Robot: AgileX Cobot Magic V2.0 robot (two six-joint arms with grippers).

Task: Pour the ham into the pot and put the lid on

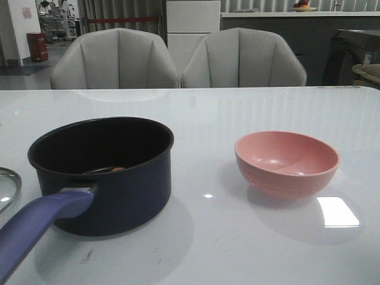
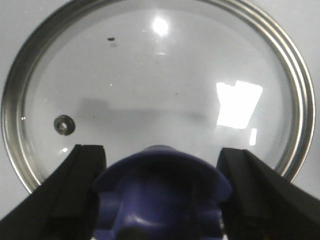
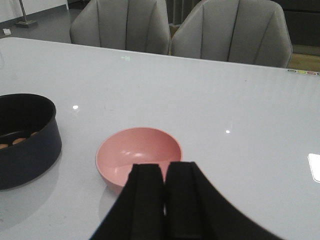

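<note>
The dark navy pot [image 1: 119, 190] stands at the left of the table, its blue-purple handle [image 1: 41, 222] pointing toward me. Orange ham slices [image 3: 19, 141] lie on its black bottom; one slice of ham [image 1: 117, 169] shows in the front view. The glass lid [image 2: 150, 90] lies flat on the table left of the pot, only its steel rim [image 1: 7, 184] showing in front. My left gripper [image 2: 162, 152] is open, its black fingers [image 2: 82, 190] on either side of the lid's blue knob [image 2: 162, 195]. My right gripper [image 3: 164, 175] is shut and empty, hovering near the pink bowl [image 3: 139, 155].
The pink bowl [image 1: 287, 163] sits empty at centre right, a hand's width from the pot. Two grey chairs [image 1: 116, 59] [image 1: 243, 56] stand behind the table's far edge. A bright window reflection [image 1: 337, 212] lies on the glossy white tabletop.
</note>
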